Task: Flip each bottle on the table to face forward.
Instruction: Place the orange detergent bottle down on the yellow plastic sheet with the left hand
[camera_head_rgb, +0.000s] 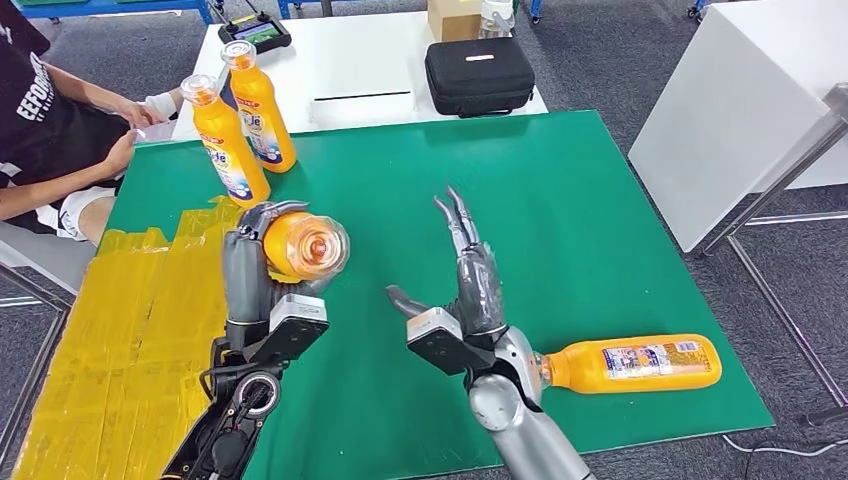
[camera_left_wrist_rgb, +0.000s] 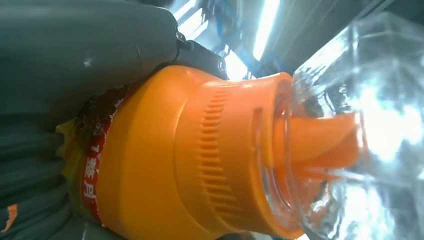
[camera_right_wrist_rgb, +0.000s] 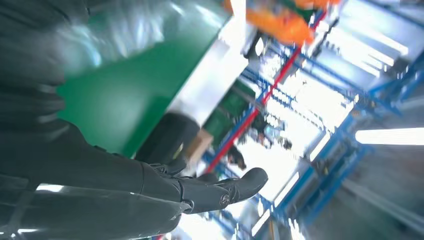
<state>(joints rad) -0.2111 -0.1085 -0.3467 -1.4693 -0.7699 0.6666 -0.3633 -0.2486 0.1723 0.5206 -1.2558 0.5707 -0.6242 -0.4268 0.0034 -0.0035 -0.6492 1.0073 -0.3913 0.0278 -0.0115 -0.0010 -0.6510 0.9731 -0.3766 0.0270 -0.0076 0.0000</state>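
My left hand (camera_head_rgb: 252, 268) grips an orange bottle (camera_head_rgb: 303, 246) above the green table's left side, its clear cap pointing toward the camera. The left wrist view shows that bottle (camera_left_wrist_rgb: 165, 160) close up, with its orange spout under the clear cap (camera_left_wrist_rgb: 350, 140). My right hand (camera_head_rgb: 468, 285) hovers over the middle of the table, fingers straight and apart, holding nothing. Behind its wrist, a second orange bottle (camera_head_rgb: 630, 363) lies on its side near the front right edge. Two more orange bottles (camera_head_rgb: 228, 142) (camera_head_rgb: 261, 108) stand upright at the far left corner.
Yellow tape (camera_head_rgb: 120, 340) covers the green mat's (camera_head_rgb: 600, 220) left part. A person (camera_head_rgb: 55, 130) sits at the far left, hands near the corner. Behind is a white table (camera_head_rgb: 350, 70) with a black case (camera_head_rgb: 478, 76), a controller (camera_head_rgb: 254, 32) and a box (camera_head_rgb: 455, 18). A white cabinet (camera_head_rgb: 740, 110) stands right.
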